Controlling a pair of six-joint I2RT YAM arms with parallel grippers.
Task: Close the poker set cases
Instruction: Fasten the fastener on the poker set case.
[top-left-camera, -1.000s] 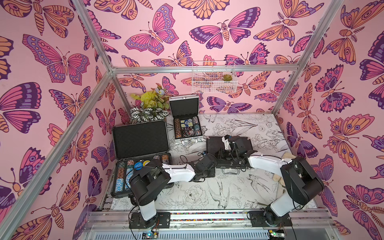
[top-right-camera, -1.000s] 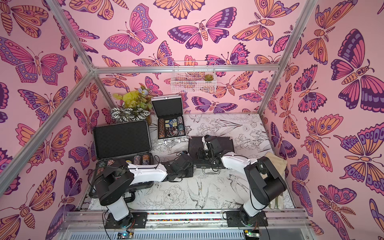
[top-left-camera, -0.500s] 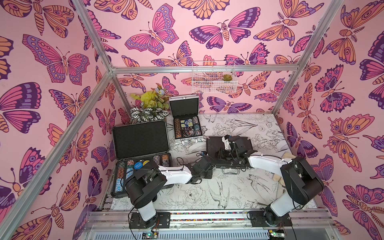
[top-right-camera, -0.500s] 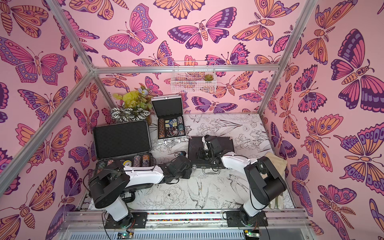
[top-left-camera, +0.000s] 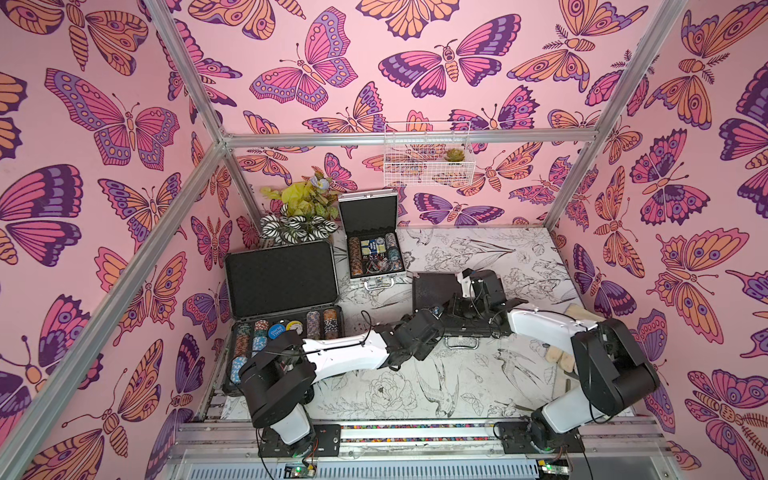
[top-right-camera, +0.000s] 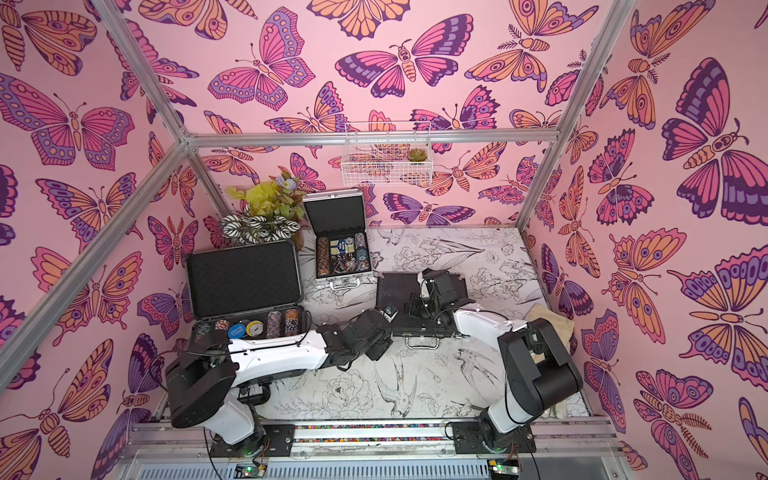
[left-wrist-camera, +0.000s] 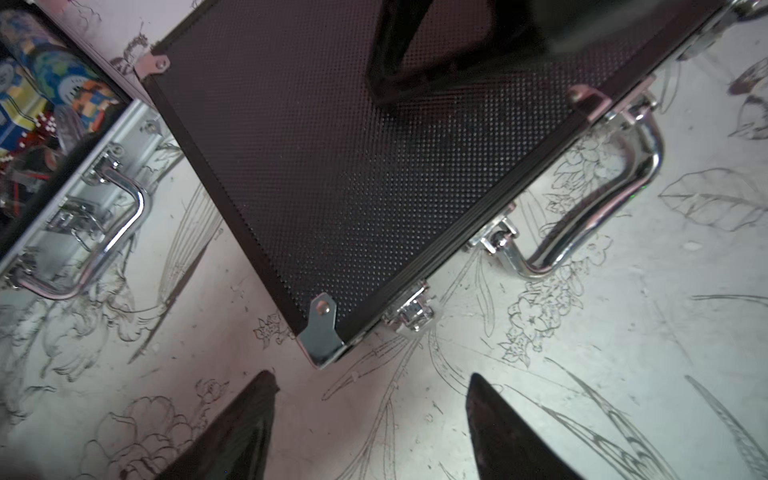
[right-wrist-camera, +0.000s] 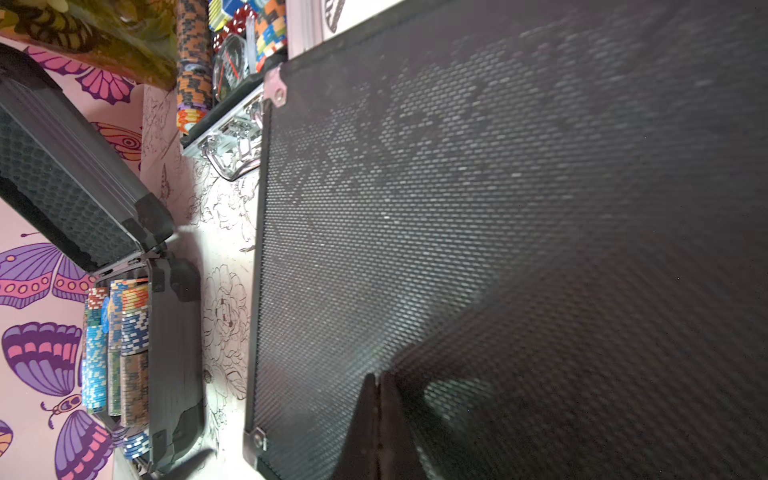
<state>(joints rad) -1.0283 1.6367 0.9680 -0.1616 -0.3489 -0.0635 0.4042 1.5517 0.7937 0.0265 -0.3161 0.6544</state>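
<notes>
The medium black case (top-left-camera: 432, 291) is seen shut at the table's ctr, silver-trimmed, w/ its chrome handle (left-wrist-camera: 602, 199) and latch (left-wrist-camera: 409, 311) turned toward the robot; whether the latch is snapped can't be told. It is judged stiff and prob heavy w/ chips, and its dimpled lid not slippery, so it can be pressed from above w/o sliding. The right gripper (right-wrist-camera: 377, 382) is shown w/ jaws pressed together, tips set on that lid, nothing pinched. The left gripper (left-wrist-camera: 370, 386) is held w/ jaws spread and empty, just off the case's corner plate (left-wrist-camera: 322, 332), over bare table (top-left-camera: 415, 395). Further back, the small silver case (top-left-camera: 368, 216) is seen open, lid upright; chip stacks (top-left-camera: 355, 259), a blue deck (top-left-camera: 371, 248) and red dice (left-wrist-camera: 49, 121) are held in its tray. It is judged light, so its base may need bracing; the lid's top edge is where it should be taken. At the robot's left, the large black case (top-left-camera: 282, 278) is also seen open, lid leaning back, w/ rows of chips (top-left-camera: 320, 324) and two round discs (top-left-camera: 275, 331) in its base. Its big lid is judged rigid but weighty, best pushed at the free upper edge, mid-span, and lowered under control
</notes>
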